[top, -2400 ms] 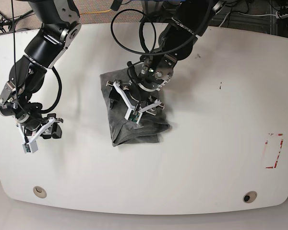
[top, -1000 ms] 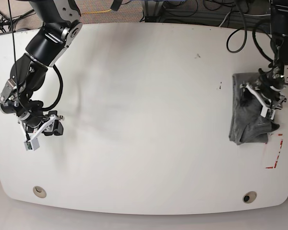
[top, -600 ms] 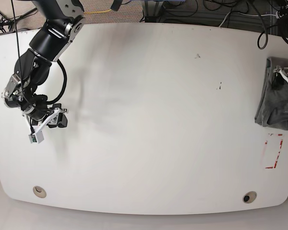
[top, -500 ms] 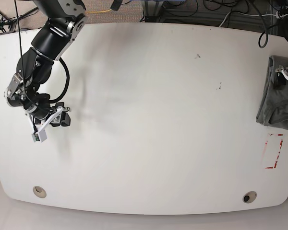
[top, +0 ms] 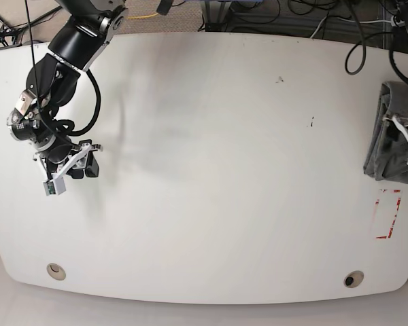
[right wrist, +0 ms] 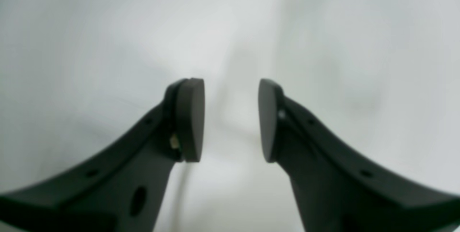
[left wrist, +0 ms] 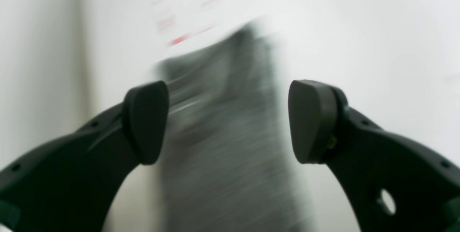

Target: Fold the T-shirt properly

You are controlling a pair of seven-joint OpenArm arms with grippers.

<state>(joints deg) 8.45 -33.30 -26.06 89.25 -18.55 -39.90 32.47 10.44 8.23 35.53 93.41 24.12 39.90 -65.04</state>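
L wrist view: left hand (left wrist: 228,120) spread over blurred T-shirt (left wrist: 222,145); right hand (right wrist: 230,120) part-spread, empty, table (top: 211,170) only.

The right end effector (right wrist: 231,120) fills the lower half of the view — two dark fingers (right wrist: 188,119) rising from the bottom corners, their flat pads facing each other with a clear gap. Nothing sits between them. Behind is only the blurred white table (right wrist: 107,27).
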